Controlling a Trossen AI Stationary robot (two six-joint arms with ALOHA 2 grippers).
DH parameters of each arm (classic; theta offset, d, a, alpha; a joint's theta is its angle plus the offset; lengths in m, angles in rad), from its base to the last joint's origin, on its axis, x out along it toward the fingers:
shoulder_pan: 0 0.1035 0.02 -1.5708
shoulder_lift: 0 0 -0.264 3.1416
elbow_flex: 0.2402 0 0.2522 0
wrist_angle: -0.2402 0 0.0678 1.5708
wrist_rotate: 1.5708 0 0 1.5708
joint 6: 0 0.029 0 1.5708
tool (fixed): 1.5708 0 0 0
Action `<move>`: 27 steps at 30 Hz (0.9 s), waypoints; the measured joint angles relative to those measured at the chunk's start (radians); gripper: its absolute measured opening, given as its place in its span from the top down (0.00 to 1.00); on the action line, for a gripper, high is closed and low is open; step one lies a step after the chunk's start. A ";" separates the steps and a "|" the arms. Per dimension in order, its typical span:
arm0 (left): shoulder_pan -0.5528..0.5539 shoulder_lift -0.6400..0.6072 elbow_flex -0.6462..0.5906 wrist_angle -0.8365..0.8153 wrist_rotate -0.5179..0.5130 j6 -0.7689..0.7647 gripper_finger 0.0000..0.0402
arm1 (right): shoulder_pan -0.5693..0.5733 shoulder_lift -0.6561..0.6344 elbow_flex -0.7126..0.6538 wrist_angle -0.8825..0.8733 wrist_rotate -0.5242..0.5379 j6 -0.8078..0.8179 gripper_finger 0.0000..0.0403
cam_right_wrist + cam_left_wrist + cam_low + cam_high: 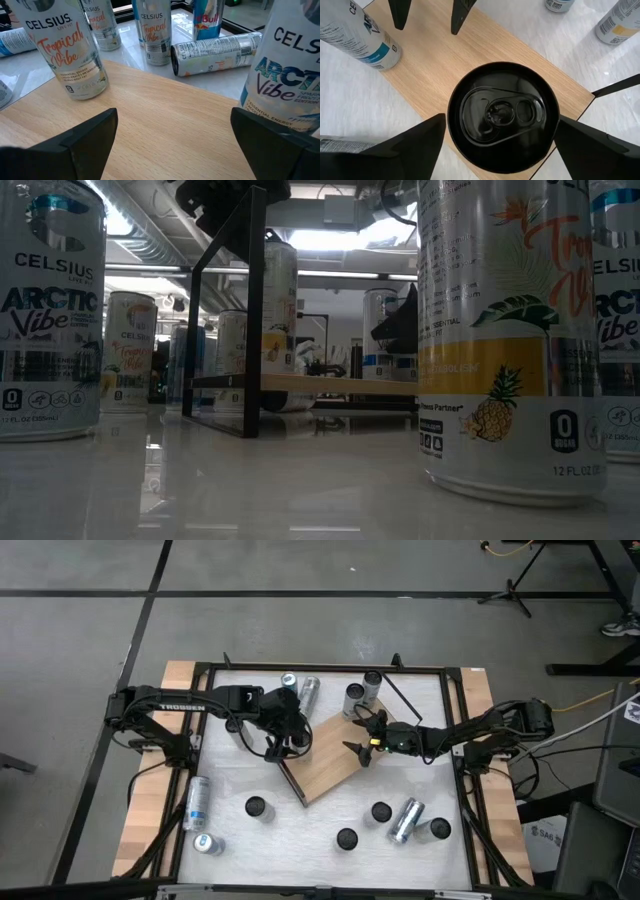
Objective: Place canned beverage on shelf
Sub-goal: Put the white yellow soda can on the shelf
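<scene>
Shelf (328, 762): flat rectangular board, light-brown wood grain, matte, lying askew at the middle of the glossy white table (325, 815); thin black metal frame (250, 310) rising at one end.

Can (503, 116): cylindrical, black lid with pull tab, seen end-on in the left wrist view; upright on the board close to its corner edge.

Left gripper (283, 743): over the shelf's left end; dark wedge-shaped fingers (417, 150) spread on either side of the can, gaps visible, not clamping it.

Right gripper (362, 736): low over the shelf's right end; fingers (80, 137) wide apart, holding nothing.

Other cans: white Tropical Vibe can (67, 45) upright on the board; Arctic Vibe can (285, 75) upright beside it; one silver can (216, 52) lying on its side on the table.
</scene>
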 joint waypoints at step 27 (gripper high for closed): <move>0.000 0.000 0.125 -0.164 -0.105 -0.041 0.12 | 0.001 -0.033 0.140 0.010 -0.112 -0.001 0.07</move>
